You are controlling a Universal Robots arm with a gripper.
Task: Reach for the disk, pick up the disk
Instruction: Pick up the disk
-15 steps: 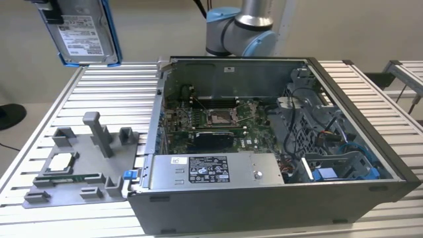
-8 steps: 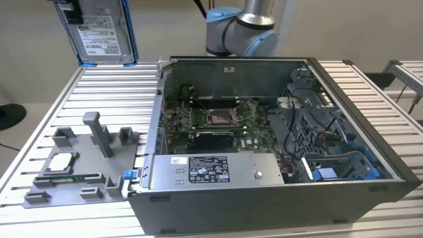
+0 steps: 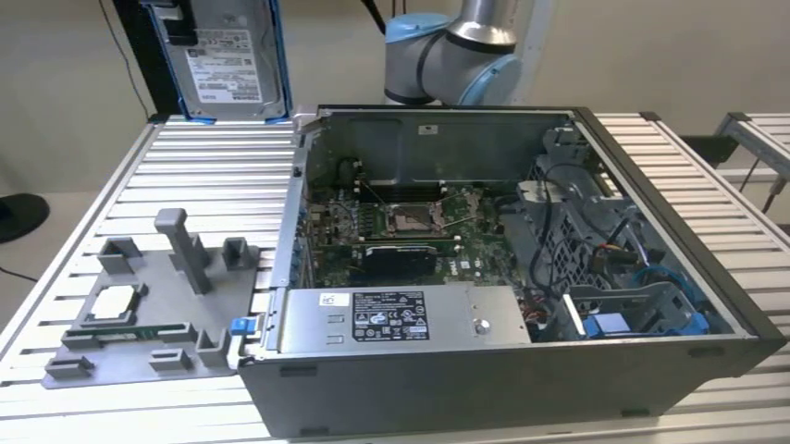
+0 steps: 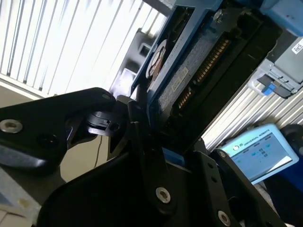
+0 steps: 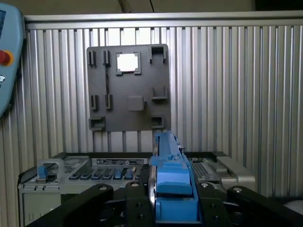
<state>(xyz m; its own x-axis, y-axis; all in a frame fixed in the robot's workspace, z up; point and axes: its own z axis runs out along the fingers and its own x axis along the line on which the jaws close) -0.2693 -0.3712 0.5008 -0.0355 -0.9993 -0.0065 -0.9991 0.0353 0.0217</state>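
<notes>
End effector (image 5: pixel 173 191) clenched on disk (image 3: pixel 228 55) by its blue-railed edges, upright at exterior view's upper left, clear of the case (image 3: pixel 494 370).

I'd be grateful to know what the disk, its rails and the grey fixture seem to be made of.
The disk: silver-grey body with dull sheen, apparently metal. Its rails: bright blue, smooth and matte, likely moulded plastic. The grey fixture: uniform matte grey with moulded posts, probably plastic.

This is a robot lab or workshop: an aluminium slat table (image 3: pixel 210 176) carries an open computer case (image 3: pixel 494 379) and a grey fixture (image 3: pixel 148 310), with a robot arm (image 3: pixel 457 55) behind.
</notes>
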